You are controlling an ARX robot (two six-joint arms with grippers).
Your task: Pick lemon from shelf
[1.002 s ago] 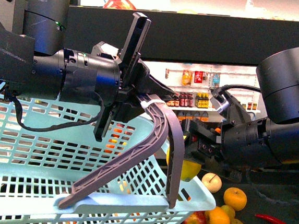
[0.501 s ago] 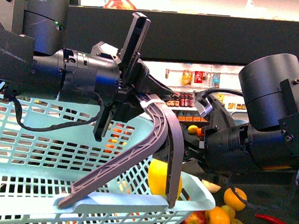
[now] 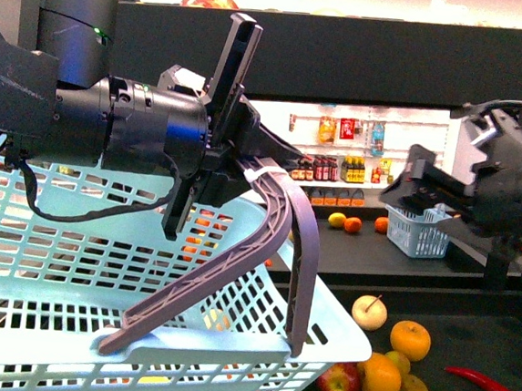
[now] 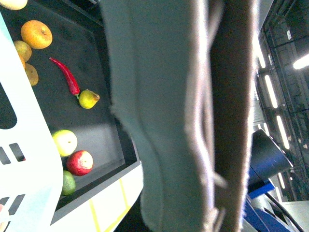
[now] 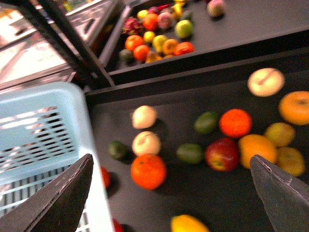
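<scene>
Plainly, the right gripper hangs with its jaws wide apart and empty, while the left gripper has its jaws clamped on the grey handle of the pale blue basket. Between the right fingertips, the lemon lies on the dark shelf surface, near the basket and just apart from an orange.

Left arm: glossy black cylindrical housings, a tiny green light, bolt heads, a looping black cable. Right arm: matte black, its pincer fingers dark grey wedges.
</scene>
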